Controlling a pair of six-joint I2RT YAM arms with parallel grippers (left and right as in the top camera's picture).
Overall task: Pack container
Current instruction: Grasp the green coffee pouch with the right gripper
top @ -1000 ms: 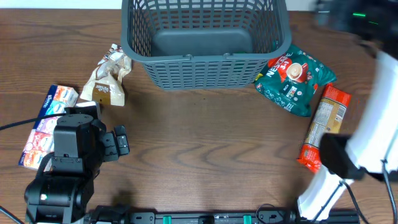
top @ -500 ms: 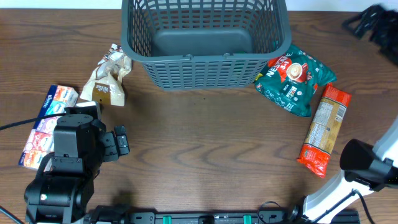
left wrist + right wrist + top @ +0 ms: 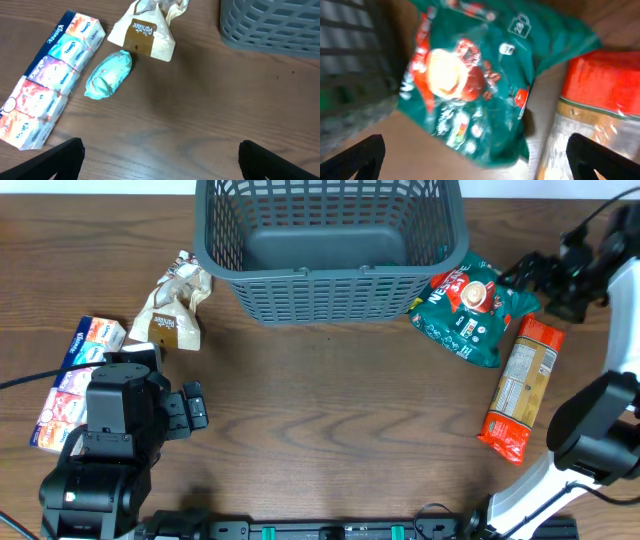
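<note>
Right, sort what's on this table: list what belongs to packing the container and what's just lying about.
For the job:
container
green coffee bag
orange packet
tissue multipack
beige paper bag
small teal packet
All five packets lie outside the container.

Lying about:
black cable at the table's left edge, probably rig wiring rather than something to pack.

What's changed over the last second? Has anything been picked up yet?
The right hand swung in from the right toward the green coffee packet and now hangs open by its edge, holding nothing. The left hand, the container and the other packets stayed put.
</note>
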